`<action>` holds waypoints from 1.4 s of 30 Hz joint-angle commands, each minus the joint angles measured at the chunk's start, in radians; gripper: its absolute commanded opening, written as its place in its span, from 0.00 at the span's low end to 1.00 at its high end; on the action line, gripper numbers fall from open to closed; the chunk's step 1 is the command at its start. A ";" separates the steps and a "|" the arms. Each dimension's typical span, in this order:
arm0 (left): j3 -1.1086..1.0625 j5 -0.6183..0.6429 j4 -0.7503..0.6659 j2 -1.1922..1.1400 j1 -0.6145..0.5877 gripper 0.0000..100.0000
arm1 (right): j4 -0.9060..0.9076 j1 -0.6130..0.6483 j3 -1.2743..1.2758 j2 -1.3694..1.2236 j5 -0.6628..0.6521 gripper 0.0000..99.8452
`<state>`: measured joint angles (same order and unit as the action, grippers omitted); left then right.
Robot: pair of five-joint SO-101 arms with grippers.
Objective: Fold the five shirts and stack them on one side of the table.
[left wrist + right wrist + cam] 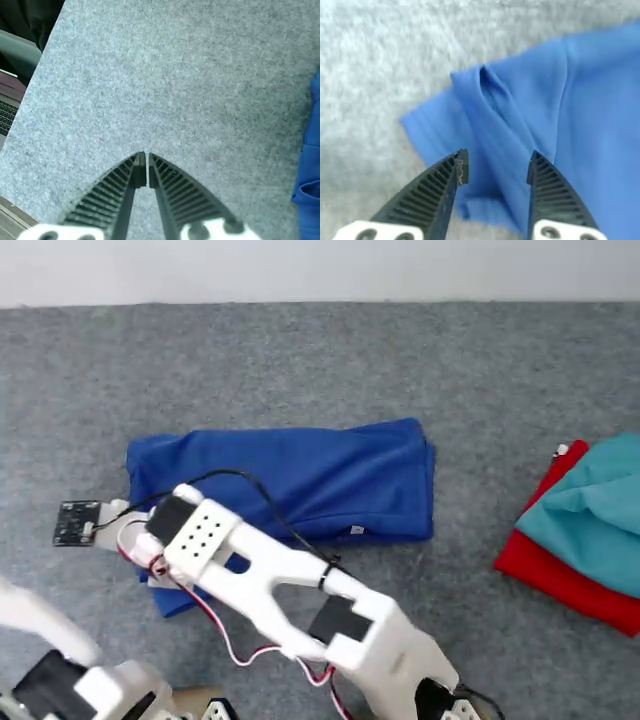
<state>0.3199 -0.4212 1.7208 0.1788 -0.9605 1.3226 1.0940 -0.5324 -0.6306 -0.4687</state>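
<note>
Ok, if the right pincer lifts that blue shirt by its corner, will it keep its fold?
Probably it flops: the blue shirt lies limp with soft creases under the open right pincer. Thin cloth, so likely light. On the grey felt a push would likely bunch it.

The desk (300,360) is speckled grey. The blue shirt (300,480) is plain, as are the teal shirt (600,515) and red shirt (555,575). The arm (270,570) is white.
</note>
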 commanded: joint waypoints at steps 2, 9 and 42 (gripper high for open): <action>-0.047 -0.011 -0.026 0.078 -0.006 0.01 | 0.012 0.004 -0.181 -0.113 -0.008 0.20; -0.099 -0.011 -0.028 0.103 -0.006 0.01 | 0.119 0.002 -0.396 -0.237 -0.034 0.00; -0.208 -0.011 -0.117 0.103 -0.006 0.01 | 0.171 -0.254 -0.747 -0.381 0.015 0.20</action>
<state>0.1143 -0.4212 1.6226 0.2478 -0.9605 1.4622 0.8562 -1.2152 -1.0526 -0.4933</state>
